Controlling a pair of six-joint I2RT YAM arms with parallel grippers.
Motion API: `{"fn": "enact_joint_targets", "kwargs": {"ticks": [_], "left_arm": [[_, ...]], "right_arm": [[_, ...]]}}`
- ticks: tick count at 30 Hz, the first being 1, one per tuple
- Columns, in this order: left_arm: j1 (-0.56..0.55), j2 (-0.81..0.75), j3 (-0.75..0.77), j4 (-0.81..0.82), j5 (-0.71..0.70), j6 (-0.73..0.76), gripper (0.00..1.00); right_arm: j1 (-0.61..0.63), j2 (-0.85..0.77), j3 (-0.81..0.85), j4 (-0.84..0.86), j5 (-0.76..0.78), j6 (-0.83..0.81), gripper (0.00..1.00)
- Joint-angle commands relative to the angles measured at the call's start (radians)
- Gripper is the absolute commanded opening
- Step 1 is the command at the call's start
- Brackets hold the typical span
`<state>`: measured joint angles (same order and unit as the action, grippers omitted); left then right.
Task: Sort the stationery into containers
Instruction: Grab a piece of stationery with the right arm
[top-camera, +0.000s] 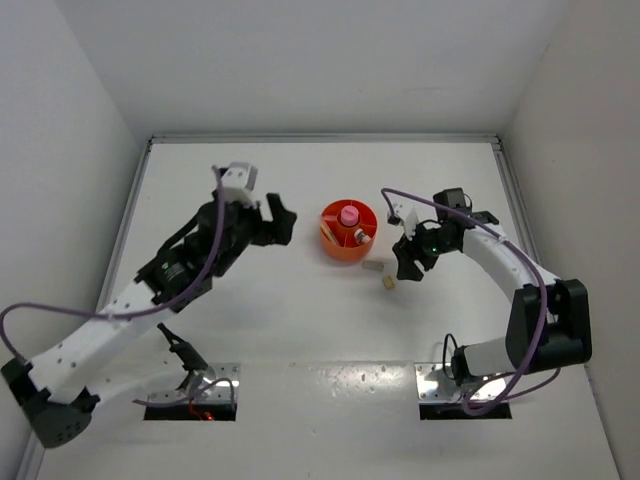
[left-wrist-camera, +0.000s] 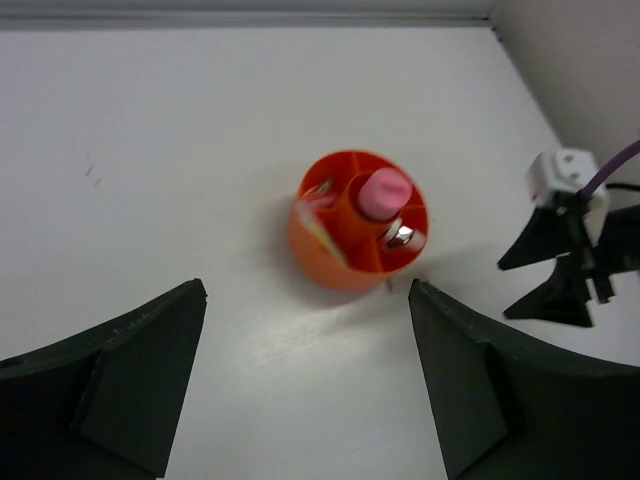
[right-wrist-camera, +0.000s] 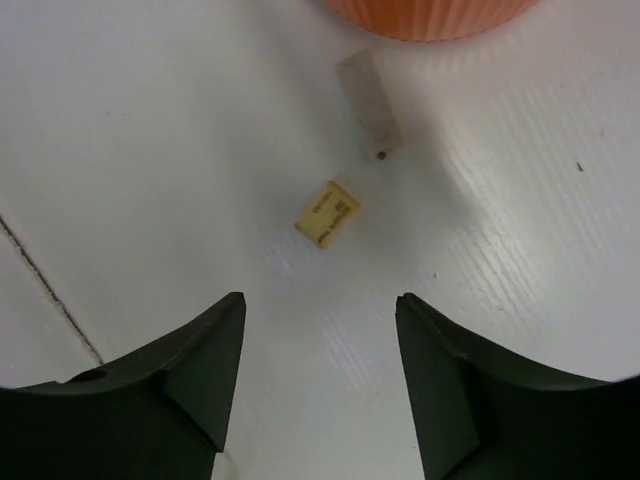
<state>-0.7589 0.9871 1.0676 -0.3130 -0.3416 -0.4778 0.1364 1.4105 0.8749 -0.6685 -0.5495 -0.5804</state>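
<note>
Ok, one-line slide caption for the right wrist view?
Open right gripper facing a cream eraser, with a pale block nearer the orange tub.

white table (top-camera: 300, 330), glossy, fine grain showing in the close views. orange tub (top-camera: 340, 254) stands upright on it, ahead of the left fingers (left-wrist-camera: 130, 380), right of the centre of the gap between them and well clear of both tips.

from the right fingers (right-wrist-camera: 180, 390): cream block (right-wrist-camera: 328, 213) lies flat just ahead of the gap, turned cornerwise, apart from both tips. pale grey block (right-wrist-camera: 367, 103) lies further ahead, apart from the cream one, its far end near the tub's ribbed wall; touching or not, cannot tell. thin dark seam (right-wrist-camera: 40, 270) runs across the surface past the finger on the view's left. small dark speck (right-wrist-camera: 580, 167) ahead of the other finger.
</note>
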Motion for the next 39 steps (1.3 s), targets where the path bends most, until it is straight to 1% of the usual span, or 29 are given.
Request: {"fn": "enact_joint_targets", "kwargs": {"ticks": [1,2,3,5,9,10,12,13,16,17,19,22,24,26,29,31,32,34,36,39], "left_arm": [[0.035,-0.205,-0.141,-0.070,-0.065,-0.042,0.89],[0.044,-0.238,-0.194,-0.070,-0.065,-0.042,0.90],[0.044,-0.264,-0.213,-0.070,-0.080,-0.042,0.90],[0.053,-0.313,-0.241,-0.081,-0.080,-0.042,0.90],[0.053,-0.337,-0.280,-0.101,-0.089,-0.033,0.90],[0.053,-0.346,-0.296,-0.101,-0.089,-0.033,0.90],[0.053,-0.356,-0.308,-0.101,-0.089,-0.033,0.90],[0.053,-0.367,-0.317,-0.101,-0.089,-0.033,0.90],[0.053,-0.377,-0.328,-0.101,-0.089,-0.033,0.90],[0.053,-0.387,-0.328,-0.101,-0.089,-0.033,0.90],[0.053,-0.387,-0.337,-0.110,-0.089,-0.033,0.90],[0.053,-0.407,-0.348,-0.121,-0.089,-0.033,0.90],[0.053,-0.407,-0.359,-0.121,-0.089,-0.033,0.90],[0.053,-0.418,-0.359,-0.121,-0.089,-0.033,0.90],[0.053,-0.429,-0.359,-0.130,-0.089,-0.033,0.90],[0.053,-0.429,-0.359,-0.130,-0.089,-0.033,0.90],[0.053,-0.429,-0.359,-0.130,-0.089,-0.033,0.90],[0.053,-0.429,-0.359,-0.130,-0.089,-0.033,0.90],[0.053,-0.429,-0.368,-0.130,-0.089,-0.033,0.90],[0.053,-0.438,-0.368,-0.130,-0.089,-0.033,0.90]], "right_arm": [[0.043,-0.022,0.007,-0.007,0.032,0.082,0.59],[0.061,-0.007,-0.002,-0.006,0.045,0.124,0.52],[0.072,0.008,-0.002,0.013,0.065,0.146,0.44],[0.100,0.030,-0.055,0.076,0.123,0.191,0.40],[0.187,0.068,-0.105,0.177,0.258,0.290,0.40],[0.187,0.079,-0.105,0.190,0.308,0.306,0.43],[0.204,0.100,-0.096,0.208,0.353,0.336,0.45],[0.228,0.116,-0.096,0.227,0.380,0.358,0.50],[0.253,0.137,-0.087,0.247,0.420,0.385,0.55],[0.264,0.137,-0.086,0.257,0.430,0.386,0.60],[0.273,0.150,-0.086,0.268,0.445,0.396,0.64],[0.282,0.162,-0.086,0.293,0.454,0.416,0.64],[0.282,0.162,-0.086,0.317,0.445,0.442,0.62],[0.282,0.162,-0.086,0.330,0.445,0.456,0.58],[0.282,0.153,-0.105,0.362,0.445,0.481,0.58],[0.272,0.153,-0.105,0.362,0.430,0.491,0.57],[0.263,0.181,-0.105,0.362,0.404,0.501,0.57],[0.262,0.203,-0.096,0.351,0.404,0.501,0.56],[0.262,0.212,-0.096,0.351,0.413,0.501,0.52],[0.262,0.212,-0.096,0.360,0.413,0.501,0.52]]}}
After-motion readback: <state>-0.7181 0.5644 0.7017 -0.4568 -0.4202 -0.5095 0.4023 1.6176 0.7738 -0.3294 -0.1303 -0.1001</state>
